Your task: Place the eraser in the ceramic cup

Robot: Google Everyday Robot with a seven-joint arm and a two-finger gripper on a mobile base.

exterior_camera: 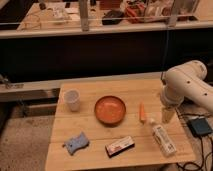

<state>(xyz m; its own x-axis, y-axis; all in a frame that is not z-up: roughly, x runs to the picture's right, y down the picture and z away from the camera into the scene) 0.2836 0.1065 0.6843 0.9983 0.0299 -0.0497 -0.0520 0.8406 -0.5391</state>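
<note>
The eraser (119, 146) is a flat white block with a black and red sleeve. It lies near the front edge of the wooden table (90, 127). The white ceramic cup (73, 99) stands upright at the table's left rear, empty as far as I can see. My gripper (167, 115) hangs from the white arm (186, 85) over the table's right edge, right of the carrot and well away from both eraser and cup. It holds nothing that I can see.
An orange bowl (110, 109) sits mid-table between cup and gripper. A carrot (142, 112) and a lying white bottle (163, 139) are on the right. A blue sponge (76, 143) lies front left. A dark device (200, 126) with cables sits on the floor at right.
</note>
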